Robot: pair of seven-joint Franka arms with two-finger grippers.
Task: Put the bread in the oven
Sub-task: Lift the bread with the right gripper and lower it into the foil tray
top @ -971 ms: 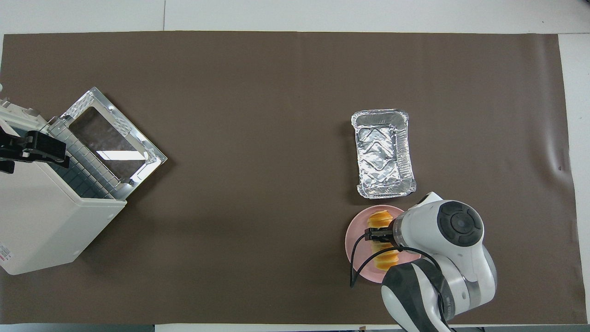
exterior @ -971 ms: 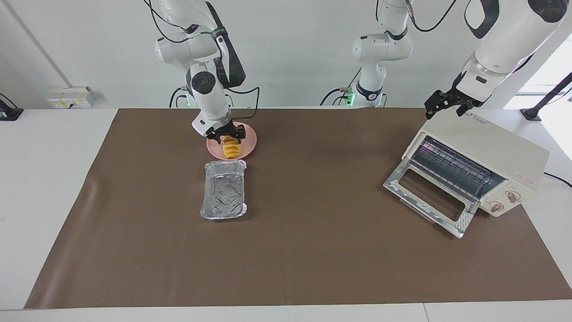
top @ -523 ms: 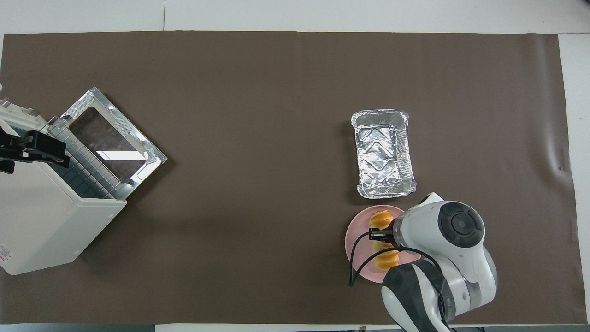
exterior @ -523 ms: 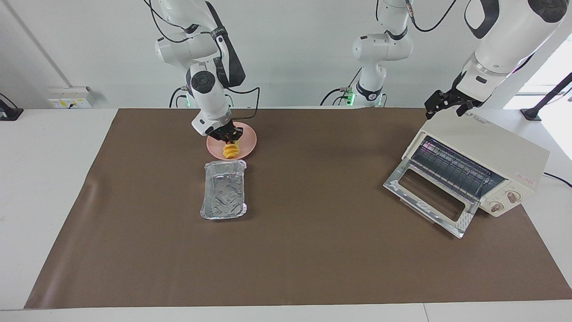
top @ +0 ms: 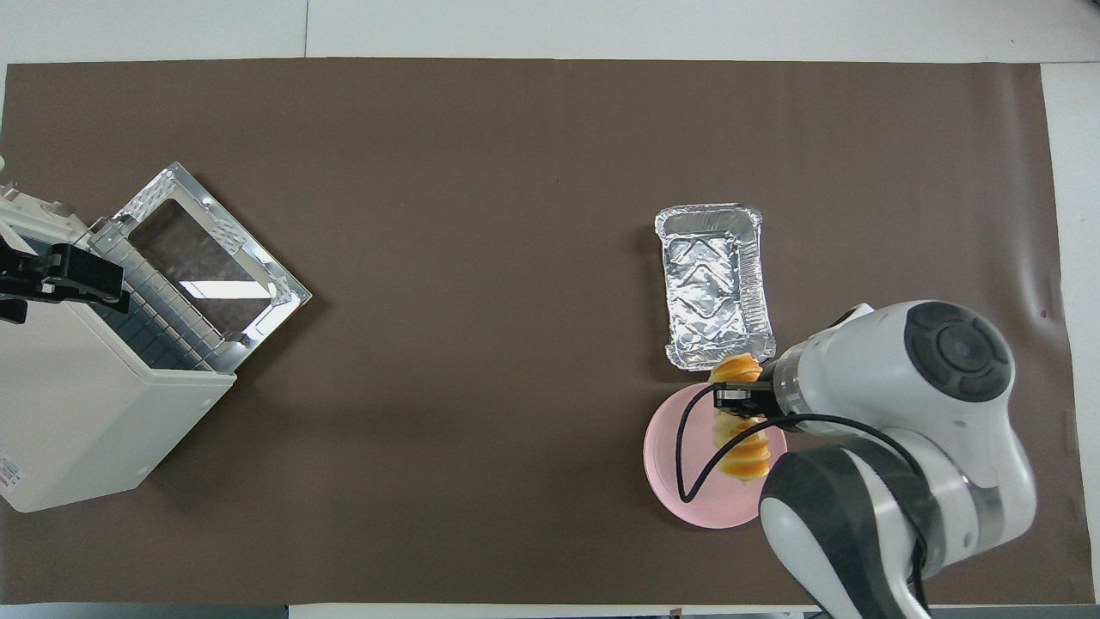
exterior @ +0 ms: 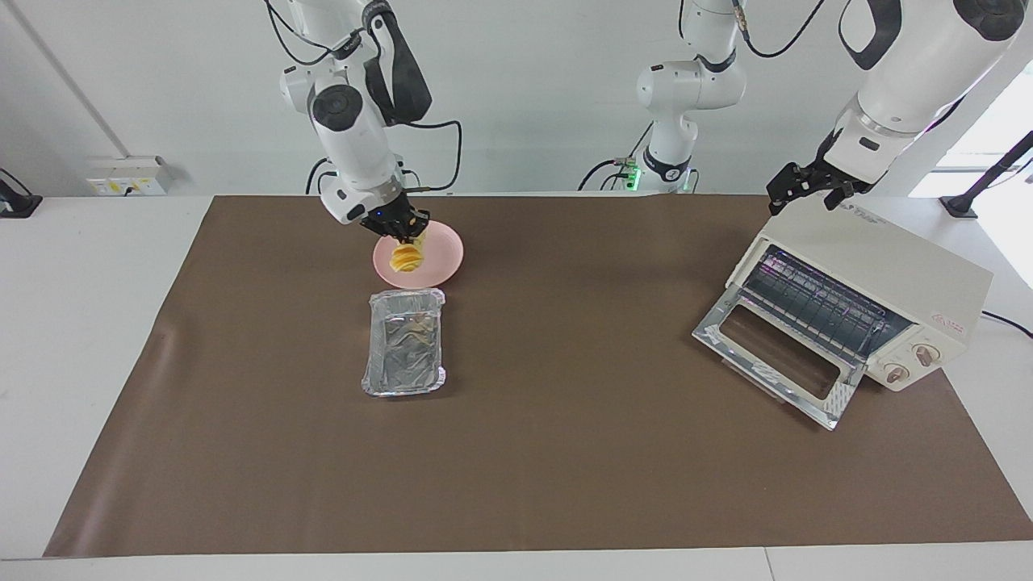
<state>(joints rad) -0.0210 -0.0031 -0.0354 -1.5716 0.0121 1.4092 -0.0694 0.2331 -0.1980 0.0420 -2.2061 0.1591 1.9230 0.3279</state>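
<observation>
The golden ridged bread (exterior: 405, 258) hangs from my right gripper (exterior: 406, 236), which is shut on its upper end and holds it in the air over the pink plate (exterior: 446, 257). In the overhead view the bread (top: 742, 449) shows under the right gripper (top: 737, 398), over the plate's (top: 675, 468) edge toward the foil tray. The cream-white oven (exterior: 876, 270) stands at the left arm's end of the table, its glass door (exterior: 775, 355) dropped open and its wire rack showing. My left gripper (exterior: 807, 190) waits over the oven's (top: 77, 404) top.
An empty silver foil tray (exterior: 403, 343) lies on the brown mat just farther from the robots than the plate; it also shows in the overhead view (top: 713, 284). The open oven door (top: 210, 258) juts out toward the table's middle.
My right gripper closed on the bread and lifted it off the plate, rising and shifting toward the foil tray. The left arm has not moved.
</observation>
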